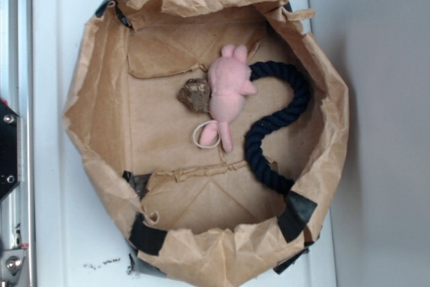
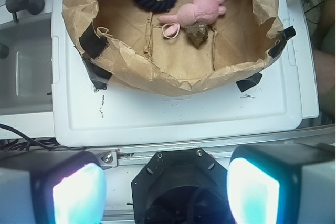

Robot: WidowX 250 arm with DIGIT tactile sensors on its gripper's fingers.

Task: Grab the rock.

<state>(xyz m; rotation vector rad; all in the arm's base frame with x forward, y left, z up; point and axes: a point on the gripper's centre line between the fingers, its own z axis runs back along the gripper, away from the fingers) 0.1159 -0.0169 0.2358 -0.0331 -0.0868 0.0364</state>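
Exterior view: the rock (image 1: 195,94) lies on the floor of a paper bin (image 1: 87,99) with rolled-down walls, left of centre, touching the left flank of the plush (image 1: 227,92). A white ring (image 1: 200,135) lies near it, below; the rope (image 1: 279,122) curves on the far side of the plush, well apart from the rock. The bin stands on a white tray (image 1: 47,166).

Wrist view: the gripper (image 2: 165,192) is outside the bin, well apart from the rock (image 2: 196,33), with its fingers (image 2: 79,192) spread wide and nothing between them.

Assessment of the rock: rigid, rough and irregular; probably dense for its size. The rough surface should resist slipping, but uneven facets may make it twist or pop out under a squeeze. It is not fragile, so a firm grip is acceptable.

Recommended hold: across its narrow middle, from above, with the fingers aligned so that neither lands on the plush side. The contact with the plush leaves no gap there; a finger placed on that side risks pinching soft fabric along with, or instead of, the rock. The bin walls call for a steep, vertical approach.
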